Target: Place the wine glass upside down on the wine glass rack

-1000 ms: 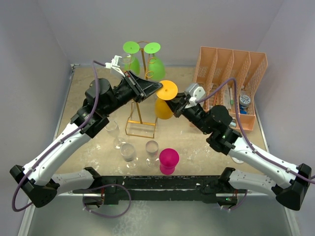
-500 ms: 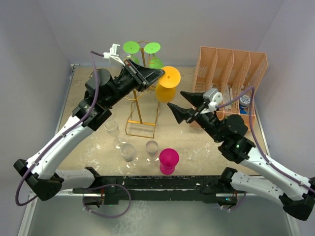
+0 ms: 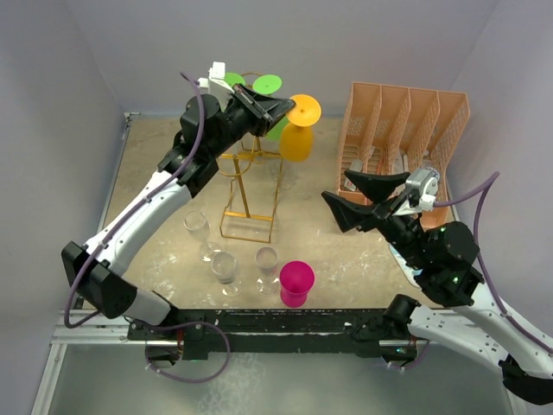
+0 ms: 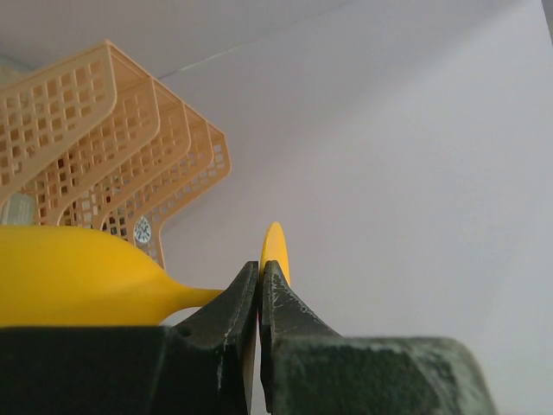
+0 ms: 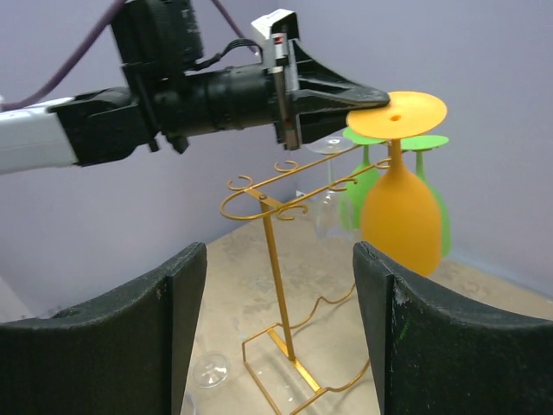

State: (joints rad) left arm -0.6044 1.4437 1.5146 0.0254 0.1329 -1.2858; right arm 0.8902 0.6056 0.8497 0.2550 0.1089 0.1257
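Observation:
An orange-yellow wine glass [image 3: 296,143] hangs upside down, foot disc [image 3: 304,109] on top. My left gripper [image 3: 281,105] is shut on the rim of that foot; in the left wrist view the jaws [image 4: 260,268] pinch the disc [image 4: 276,251] with the bowl [image 4: 78,277] to the left. The gold wire wine glass rack [image 3: 248,203] stands mid-table. In the right wrist view the glass [image 5: 400,216] has its stem close to the tip of a rack [image 5: 278,268] hook. My right gripper [image 3: 335,186] is open and holds nothing, well to the right of the glass.
Two green glasses [image 3: 267,85] hang upside down on the rack's far side, with a clear one [image 5: 327,203] beside them. Three clear glasses [image 3: 225,266] and a magenta one [image 3: 296,281] stand on the near table. A peach mesh organizer [image 3: 406,130] is at the back right.
My right gripper opened, let go of the orange glass and drew back toward the near right. My left arm carried the glass by its foot toward the back.

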